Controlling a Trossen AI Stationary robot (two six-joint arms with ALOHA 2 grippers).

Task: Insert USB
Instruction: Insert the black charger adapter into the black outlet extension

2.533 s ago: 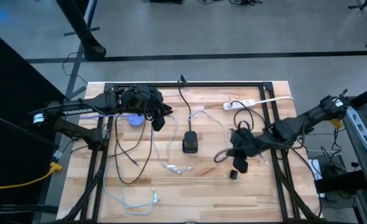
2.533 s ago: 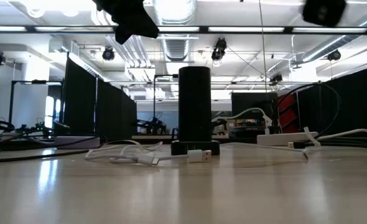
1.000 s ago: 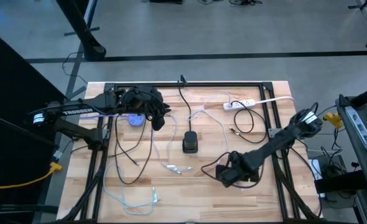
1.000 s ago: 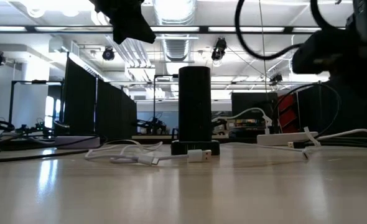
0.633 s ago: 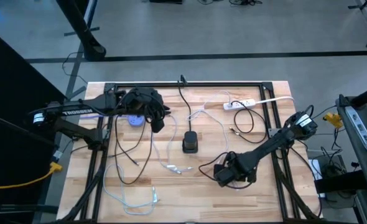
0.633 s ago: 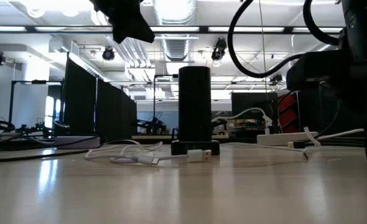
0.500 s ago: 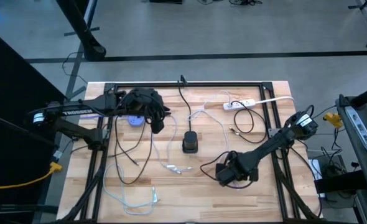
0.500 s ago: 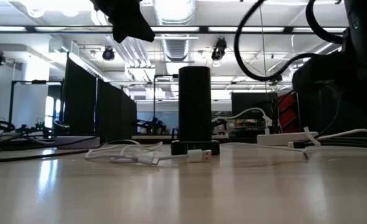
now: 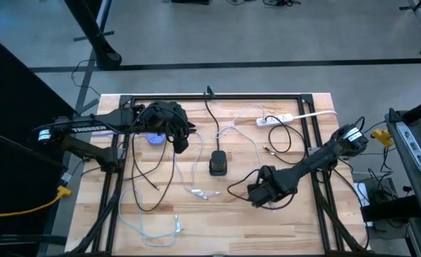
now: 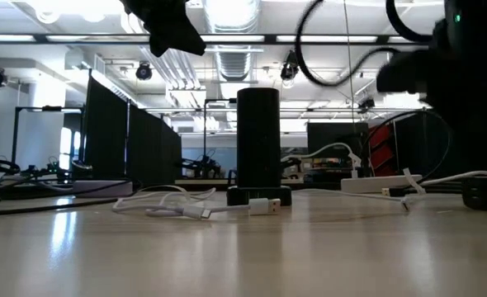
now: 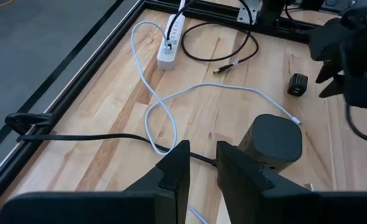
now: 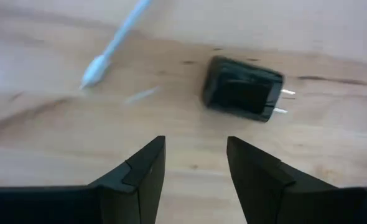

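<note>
A: Since half a second ago the right claw has shifted slightly toward 12 o'clock over the surface; in the low view its dark bulk has risen, and a small black object now shows at the right edge.

B: Entry for the right claw?

A: Fingers spread, nothing between them. In the right wrist view the black USB charger lies flat on the wood just ahead of the fingertips, its two prongs pointing sideways, not touched. A white cable end lies near it.

B: Where is the charger on the surface overall?

A: Roughly 4 o'clock from the centre. From the high view I cannot pick it out under the right claw. The left wrist view shows it as a small black block beside the dark right arm.

B: Left claw?

A: Left claw hangs above the surface at about 10 o'clock, waiting. In its wrist view the fingers stand close with a narrow gap, gripping nothing.

B: Other items?

A: Black cylindrical dock upright at the centre, a black cord running from it toward 12 o'clock. White USB cable just at 7 o'clock from it, plug visible in the low view. White power strip at about 1 o'clock.
</note>
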